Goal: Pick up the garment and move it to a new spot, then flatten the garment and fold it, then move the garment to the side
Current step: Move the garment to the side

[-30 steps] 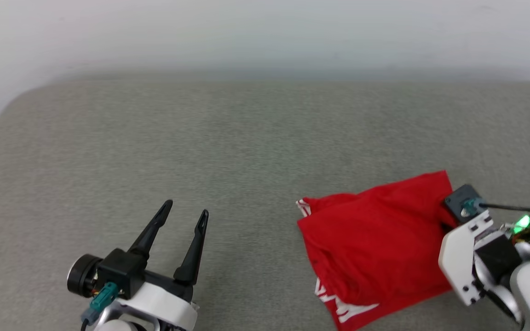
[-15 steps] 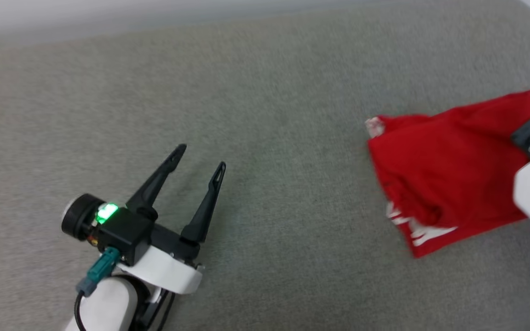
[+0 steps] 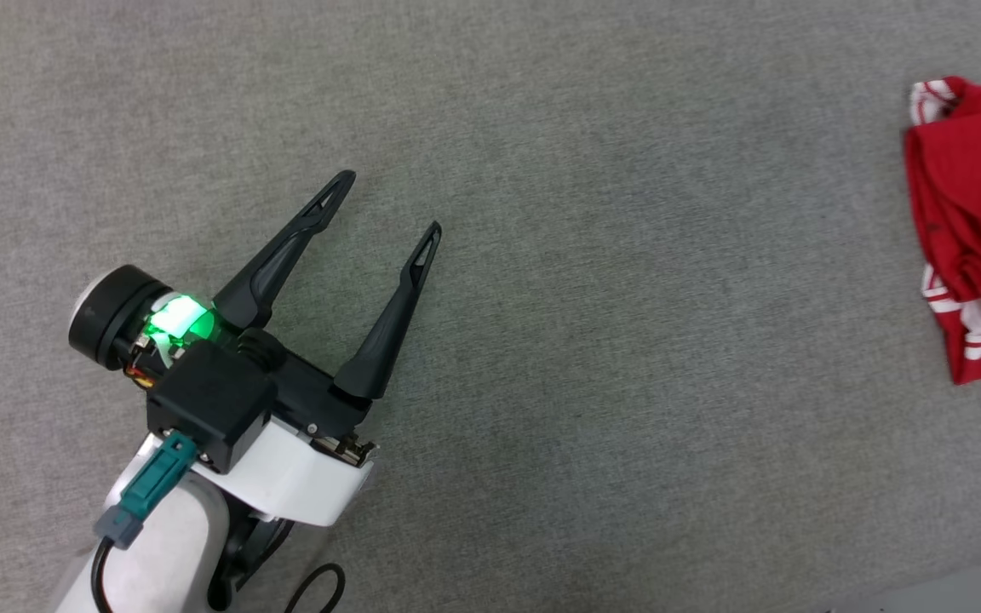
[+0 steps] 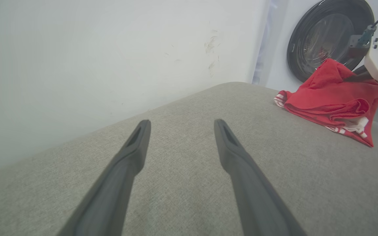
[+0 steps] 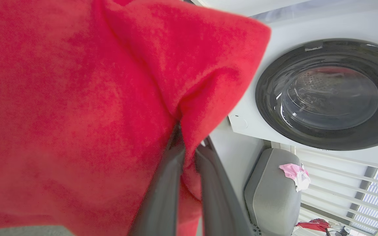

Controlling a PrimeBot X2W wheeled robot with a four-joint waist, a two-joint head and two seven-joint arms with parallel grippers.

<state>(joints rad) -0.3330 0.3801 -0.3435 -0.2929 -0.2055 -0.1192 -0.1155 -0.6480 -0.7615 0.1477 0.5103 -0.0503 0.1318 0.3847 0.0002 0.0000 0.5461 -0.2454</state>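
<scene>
Grey woven upholstery [image 3: 627,358] forms the work surface, bounded in the left wrist view by a plain white wall [image 4: 110,49] with a few scuff marks. Left gripper [image 3: 389,203]: poised over the bare grey fabric at the lower left of the head view, its two dark fingers [image 3: 286,247] spread wide apart with nothing between them, and a green light glowing on the wrist housing behind them. Garment [image 3: 976,213]: a red shirt with red-and-white striped trim, lying bunched at the far right edge of the head view and cut off by that edge, well apart from the left gripper. In the left wrist view its lower folds rest on the surface near the rounded far corner, a white-striped hem showing along the near side, while its upper part rises to a peak at the other arm's white housing. Right gripper [image 5: 189,144]: its fingers are pinched together on a fold of the red cloth, which drapes across the left half and the top of the right wrist view. Washing machine [image 5: 326,95]: a white front-loader with a round dark glass door, standing behind the garment. Below it in the right wrist view sits a grey padded seat [image 5: 271,196] carrying a small pink and white cloth [image 5: 295,173].
</scene>
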